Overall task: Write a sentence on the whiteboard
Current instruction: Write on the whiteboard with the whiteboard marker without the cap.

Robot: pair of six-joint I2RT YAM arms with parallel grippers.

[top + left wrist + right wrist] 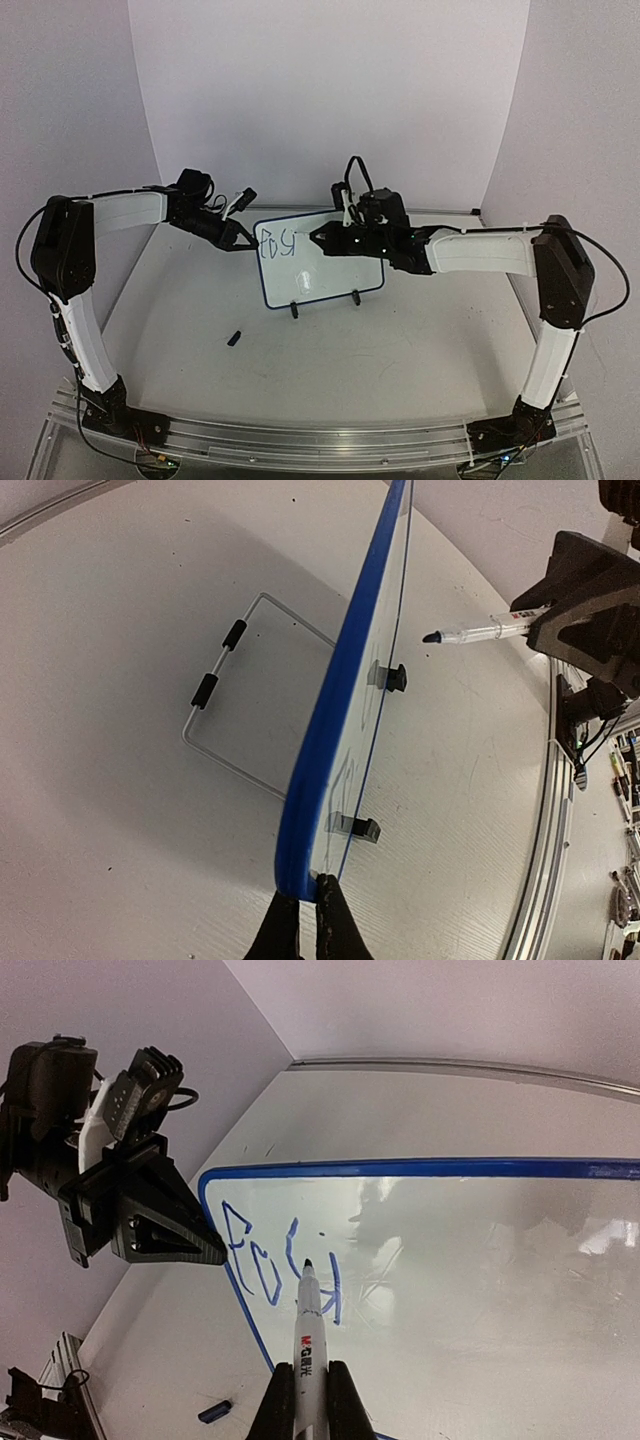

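Observation:
The whiteboard (335,272) stands upright on two black clip feet (293,310) at mid-table. Blue marker strokes, the start of the sentence (276,245), sit in its upper left corner; in the right wrist view (262,1260) they read roughly "Po" plus a few more strokes. My left gripper (244,239) is shut on the board's left blue frame edge (320,760), with its fingertips (330,895) pinching the frame. My right gripper (322,238) is shut on a white marker (311,1330). The marker's tip is at the strokes, a small gap off the surface in the left wrist view (480,632).
The marker's dark cap (234,338) lies on the table in front of the board's left side and also shows in the right wrist view (214,1411). A wire stand (215,680) props the board from behind. White walls close in the back and sides.

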